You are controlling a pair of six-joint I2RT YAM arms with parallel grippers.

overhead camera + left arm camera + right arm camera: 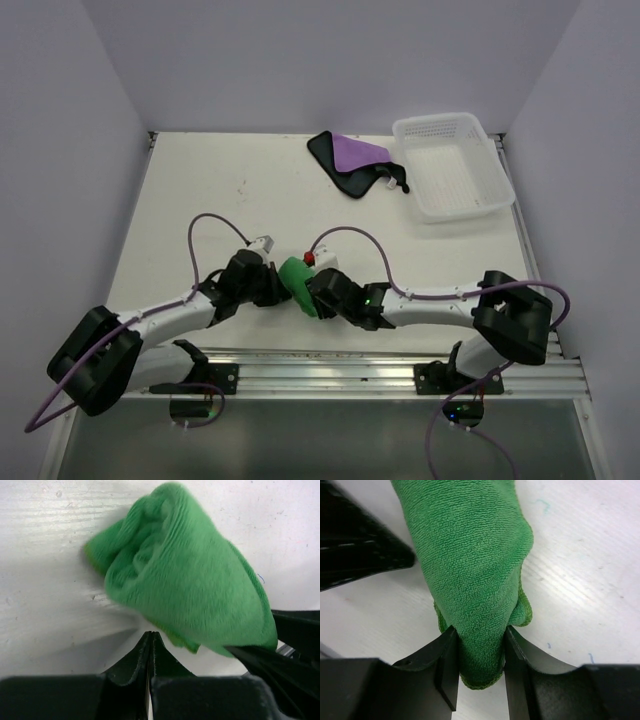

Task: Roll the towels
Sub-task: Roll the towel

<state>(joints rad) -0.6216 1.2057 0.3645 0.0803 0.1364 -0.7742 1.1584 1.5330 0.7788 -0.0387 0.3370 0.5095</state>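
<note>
The green towel (298, 285) lies bundled into a loose roll near the table's front, between my two grippers. My right gripper (479, 642) is shut on one end of the green towel (470, 560), squeezing it between both fingers. My left gripper (151, 636) is shut and empty, its tips just short of the green towel (190, 585), which lies in front of it. The purple towel (355, 158) with black back and edging lies crumpled at the table's far side, left of the basket.
A white plastic lattice basket (490, 195) stands at the far right. The right gripper's black finger (295, 645) shows at the lower right of the left wrist view. A metal rail (330, 365) runs along the table's near edge.
</note>
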